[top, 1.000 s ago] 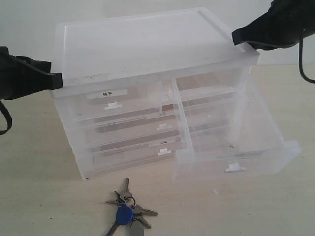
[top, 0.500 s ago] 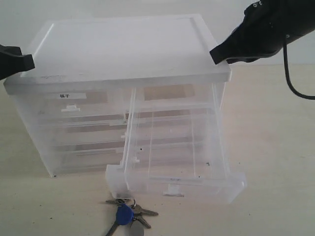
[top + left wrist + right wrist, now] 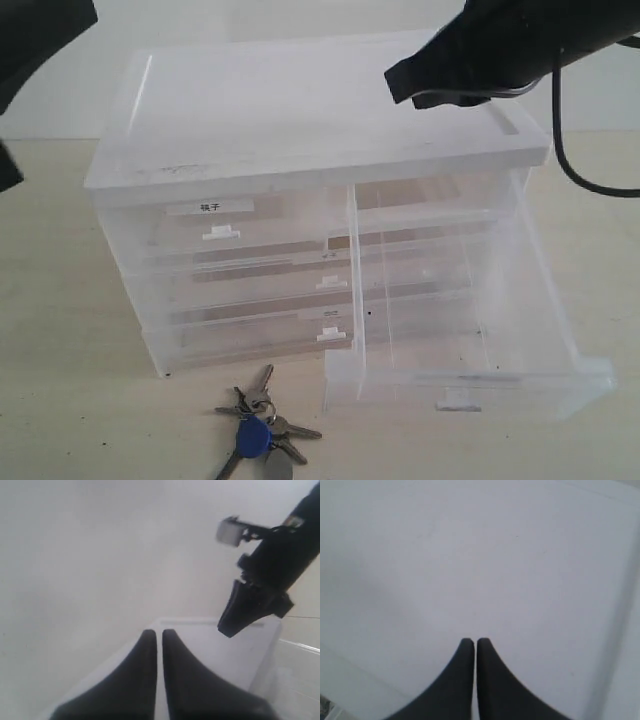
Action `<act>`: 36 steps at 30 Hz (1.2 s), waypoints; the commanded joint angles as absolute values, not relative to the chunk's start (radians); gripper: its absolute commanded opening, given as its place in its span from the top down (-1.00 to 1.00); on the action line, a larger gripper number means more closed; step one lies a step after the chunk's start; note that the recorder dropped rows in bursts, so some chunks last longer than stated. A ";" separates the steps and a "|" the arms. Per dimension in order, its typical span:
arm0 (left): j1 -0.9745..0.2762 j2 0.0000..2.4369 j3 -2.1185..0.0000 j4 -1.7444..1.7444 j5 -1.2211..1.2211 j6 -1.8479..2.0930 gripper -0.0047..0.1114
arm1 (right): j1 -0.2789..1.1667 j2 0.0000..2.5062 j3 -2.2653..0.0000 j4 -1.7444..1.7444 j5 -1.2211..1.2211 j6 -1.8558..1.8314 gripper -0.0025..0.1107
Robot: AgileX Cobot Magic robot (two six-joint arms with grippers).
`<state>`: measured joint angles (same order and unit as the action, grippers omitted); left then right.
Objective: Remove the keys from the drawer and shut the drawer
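Note:
The keys (image 3: 255,432), silver on a ring with a round blue fob, lie on the table in front of the cabinet. The drawer (image 3: 520,385), deep and translucent, stands pulled far out at the cabinet's lower right, its white tab handle (image 3: 458,402) facing forward, and looks empty. My right gripper (image 3: 405,85) is shut, with nothing in it, just over the cabinet's top (image 3: 300,110); its wrist view shows the gripper (image 3: 475,641) above that white lid (image 3: 470,555). My left gripper (image 3: 159,632) is shut and empty, high at the cabinet's far left corner (image 3: 85,12).
The translucent cabinet has half-width drawers (image 3: 260,300) on its left side, with a dark-printed label (image 3: 208,208) at top left. The right arm (image 3: 275,570) and its cable (image 3: 580,170) hang over the cabinet. Beige table (image 3: 70,400) surrounds it.
The cabinet has swung and shifted on the table, with the open drawer now at the right again. The right gripper moved left over the lid; the left gripper rose. The keys stayed put.

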<state>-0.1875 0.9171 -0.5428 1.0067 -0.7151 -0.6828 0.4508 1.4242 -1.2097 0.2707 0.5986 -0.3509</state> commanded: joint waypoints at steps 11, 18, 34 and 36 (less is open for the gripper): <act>-0.158 1.301 -0.547 0.510 -0.383 -0.523 0.84 | 0.199 1.442 -1.163 -0.126 0.600 0.062 0.96; -0.120 1.434 -0.559 0.535 -0.591 -0.568 0.84 | 0.199 1.510 -1.163 0.190 0.536 -0.157 0.96; -0.100 1.424 -0.711 0.745 -0.577 -0.730 0.84 | 0.422 1.518 -1.163 0.322 0.565 -0.232 0.96; -0.100 1.424 -0.711 0.749 -0.577 -0.735 0.84 | 0.425 1.518 -1.163 0.318 0.553 -0.232 0.96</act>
<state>-0.0639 1.4243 -0.7009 0.6628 -0.4389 -0.7118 0.3642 1.5143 -1.1650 0.2020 0.5622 -0.2197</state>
